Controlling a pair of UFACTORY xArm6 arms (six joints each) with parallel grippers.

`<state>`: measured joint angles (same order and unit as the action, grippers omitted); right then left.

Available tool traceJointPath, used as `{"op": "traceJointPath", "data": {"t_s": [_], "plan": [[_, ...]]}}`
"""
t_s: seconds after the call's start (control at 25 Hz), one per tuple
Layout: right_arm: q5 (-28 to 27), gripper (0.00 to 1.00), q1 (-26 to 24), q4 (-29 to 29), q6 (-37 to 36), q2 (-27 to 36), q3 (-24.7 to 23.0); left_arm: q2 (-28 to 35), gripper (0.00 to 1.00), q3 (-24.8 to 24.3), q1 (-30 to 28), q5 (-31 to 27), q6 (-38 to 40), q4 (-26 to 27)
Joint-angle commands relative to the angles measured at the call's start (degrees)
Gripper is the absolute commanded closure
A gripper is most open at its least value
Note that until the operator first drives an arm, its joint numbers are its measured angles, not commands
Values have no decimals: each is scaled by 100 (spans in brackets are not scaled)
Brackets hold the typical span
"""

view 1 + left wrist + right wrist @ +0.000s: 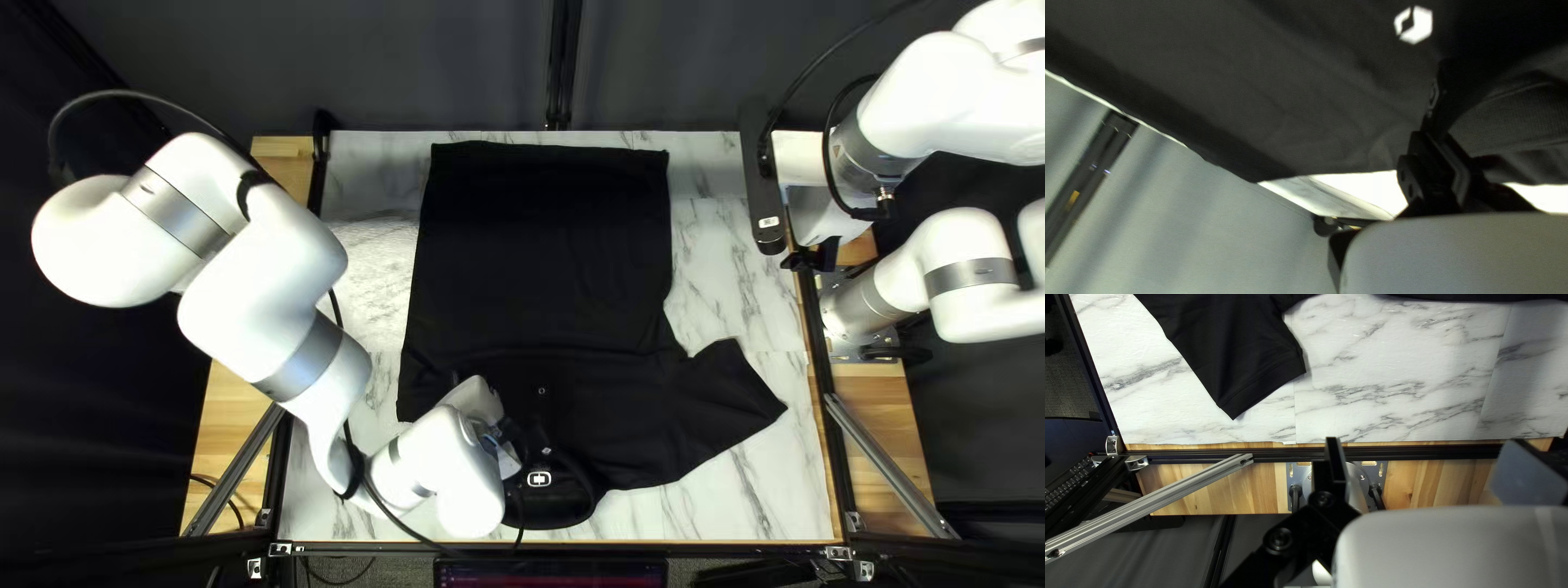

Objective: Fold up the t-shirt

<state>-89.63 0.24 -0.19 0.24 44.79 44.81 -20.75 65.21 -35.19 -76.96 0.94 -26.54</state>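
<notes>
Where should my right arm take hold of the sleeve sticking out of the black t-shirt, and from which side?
Grip the sleeve at its hemmed cuff, near the outer corner, coming in low from the table's right edge, the right arm's side. It lies flat on bare marble, cuff pointing that way, so a finger could probably slide under the hem.

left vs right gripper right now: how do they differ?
Place: the left gripper is low at the near end of the black t-shirt. The right gripper hangs over the right edge of the table, clear of the cloth.
View ahead: the left gripper has cloth close up. The right gripper has bare marble and the spread sleeve ahead of it.
Shared: both are black and sit on white arms.
</notes>
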Motion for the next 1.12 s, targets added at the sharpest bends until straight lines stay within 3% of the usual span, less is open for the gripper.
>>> {"op": "traceJointPath", "data": {"t_s": [0.04,0.2,0.52,0.8,1.12], "plan": [[0,0,0,0,0,0,0,608,0,-319,45,59,37,318],[0,0,0,0,0,0,0,1115,0,-632,-8,192,197,704],[0,0,0,0,0,0,0,1921,0,-1664,193,1543,875,1458],[0,0,0,0,0,0,0,1961,0,-1805,102,1669,1049,1454],[0,0,0,0,0,0,0,2231,0,-2219,-641,1478,1226,801]]}}
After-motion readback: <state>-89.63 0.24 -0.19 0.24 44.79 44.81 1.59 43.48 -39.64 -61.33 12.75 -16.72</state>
